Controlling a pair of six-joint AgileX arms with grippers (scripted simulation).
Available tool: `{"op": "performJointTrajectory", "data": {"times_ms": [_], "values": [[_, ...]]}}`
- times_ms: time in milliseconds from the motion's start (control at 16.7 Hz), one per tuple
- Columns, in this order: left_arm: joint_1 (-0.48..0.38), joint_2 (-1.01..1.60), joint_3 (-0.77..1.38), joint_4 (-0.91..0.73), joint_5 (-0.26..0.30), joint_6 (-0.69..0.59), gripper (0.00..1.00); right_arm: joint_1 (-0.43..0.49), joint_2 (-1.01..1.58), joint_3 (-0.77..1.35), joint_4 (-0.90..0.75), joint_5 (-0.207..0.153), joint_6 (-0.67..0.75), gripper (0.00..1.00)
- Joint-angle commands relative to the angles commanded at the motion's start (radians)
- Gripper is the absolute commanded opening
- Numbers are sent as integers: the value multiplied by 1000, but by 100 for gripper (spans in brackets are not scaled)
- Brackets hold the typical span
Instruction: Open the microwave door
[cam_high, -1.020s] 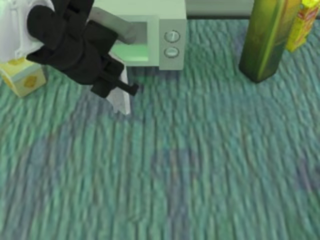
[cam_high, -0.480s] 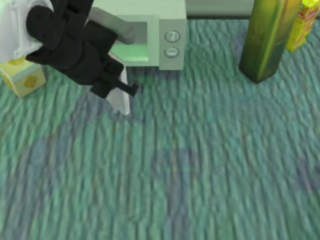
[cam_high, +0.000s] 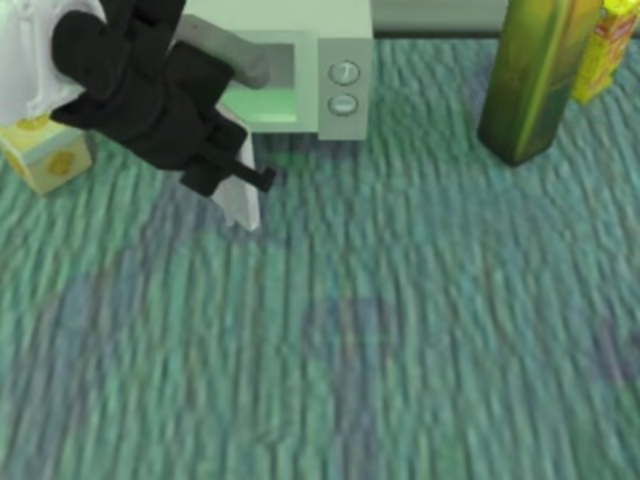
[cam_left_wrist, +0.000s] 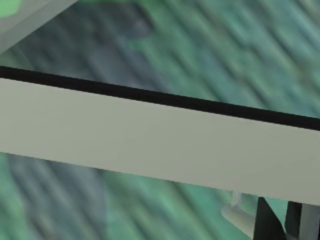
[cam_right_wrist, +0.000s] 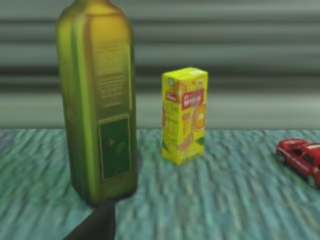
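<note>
Microwave: the microwave (cam_high: 318, 70) sits at the top of the overhead frame, left of centre, two round knobs (cam_high: 343, 87) on its front and the pale green cavity showing.
Door: the microwave door (cam_high: 243, 180) is swung out, a pale panel seen edge-on running down from the cavity's left side; in the left wrist view it fills the frame as a wide pale band (cam_left_wrist: 160, 142).
Left gripper: the left gripper (cam_high: 235, 172) is right at that door panel, upper left of the overhead frame; clamped or loose, I cannot tell.
Right arm: out of the overhead frame.
Neighbours: green bottle (cam_high: 532, 75) upper right, yellow juice carton (cam_high: 605, 50) beside it, red toy car (cam_right_wrist: 302, 159) in the right wrist view, yellow box (cam_high: 45, 155) at the left edge.
</note>
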Motion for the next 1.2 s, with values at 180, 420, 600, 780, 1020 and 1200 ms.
{"op": "performJointTrajectory", "data": {"times_ms": [180,420,600,780,1020,1200], "values": [[0,0,0,0,0,0,0,0,0,0,0,0,0,100],[0,0,0,0,0,0,0,0,0,0,0,0,0,100],[2,-2,-5,-2,12,12,0,0,0,0,0,0,0,100],[29,-15,-23,-16,44,78,0,0,0,0,0,0,0,100],[67,-40,-45,-31,90,167,0,0,0,0,0,0,0,100],[71,-44,-45,-31,95,176,0,0,0,0,0,0,0,100]]}}
